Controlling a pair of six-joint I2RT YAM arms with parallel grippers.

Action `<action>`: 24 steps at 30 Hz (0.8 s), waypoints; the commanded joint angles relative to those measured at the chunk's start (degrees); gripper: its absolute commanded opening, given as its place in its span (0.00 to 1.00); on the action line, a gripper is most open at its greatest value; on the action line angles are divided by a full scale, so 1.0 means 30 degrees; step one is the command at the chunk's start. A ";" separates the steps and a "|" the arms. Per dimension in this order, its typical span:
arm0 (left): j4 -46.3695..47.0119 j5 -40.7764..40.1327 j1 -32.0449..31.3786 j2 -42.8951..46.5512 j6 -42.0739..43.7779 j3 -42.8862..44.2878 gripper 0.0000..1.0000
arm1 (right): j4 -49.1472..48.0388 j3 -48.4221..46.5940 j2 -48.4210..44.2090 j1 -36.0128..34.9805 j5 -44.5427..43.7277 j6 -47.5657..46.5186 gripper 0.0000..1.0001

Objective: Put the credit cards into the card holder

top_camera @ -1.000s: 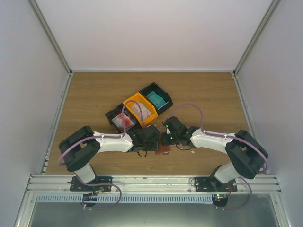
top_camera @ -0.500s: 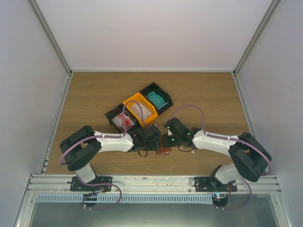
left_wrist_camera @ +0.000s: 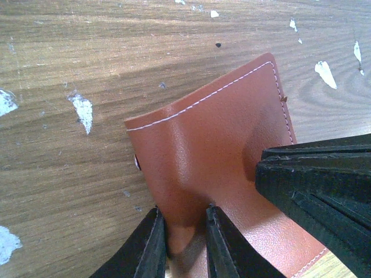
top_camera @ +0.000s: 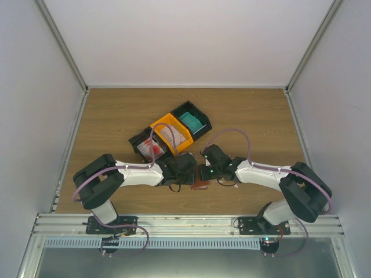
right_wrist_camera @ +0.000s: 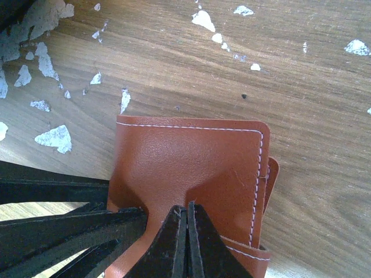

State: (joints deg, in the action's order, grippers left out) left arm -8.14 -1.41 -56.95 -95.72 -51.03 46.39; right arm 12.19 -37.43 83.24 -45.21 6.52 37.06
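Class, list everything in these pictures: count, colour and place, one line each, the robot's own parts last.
table: one, brown wood, under everything.
bins: three, black, orange, black, in a row mid-table.
credit cards: three stacks, teal, pale, white-red, one per bin.
card holder: one, reddish-brown, near the bins, between the arms.
scraps: several, white, scattered on the table.
left arm: one, white-black, jaws pinching the card holder.
right arm: one, white-black, jaws pinching the card holder.

You see matching builds: left arm (top_camera: 136, 174) and right arm (top_camera: 261, 172) carry white shells, black joints and one lilac cable (top_camera: 232, 132) each; left gripper (left_wrist_camera: 182, 217) fingers (left_wrist_camera: 152, 249) are matte black.
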 commanded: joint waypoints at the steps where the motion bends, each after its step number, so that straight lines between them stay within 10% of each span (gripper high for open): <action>1: -0.1757 0.0743 -0.0382 -0.1106 0.0220 -0.0815 0.20 | -0.0715 0.0729 0.0624 -0.0193 0.0178 0.0214 0.01; 24: 0.2447 0.2565 -0.0285 0.1205 -0.0768 -0.3947 0.28 | -0.3250 0.2992 -0.1898 0.1964 0.3661 -0.0145 0.00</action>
State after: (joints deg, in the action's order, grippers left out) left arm -0.47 2.42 -57.04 -91.13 -52.51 38.59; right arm 4.93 -29.98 78.37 -40.80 13.28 38.76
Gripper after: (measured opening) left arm 0.276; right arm 0.007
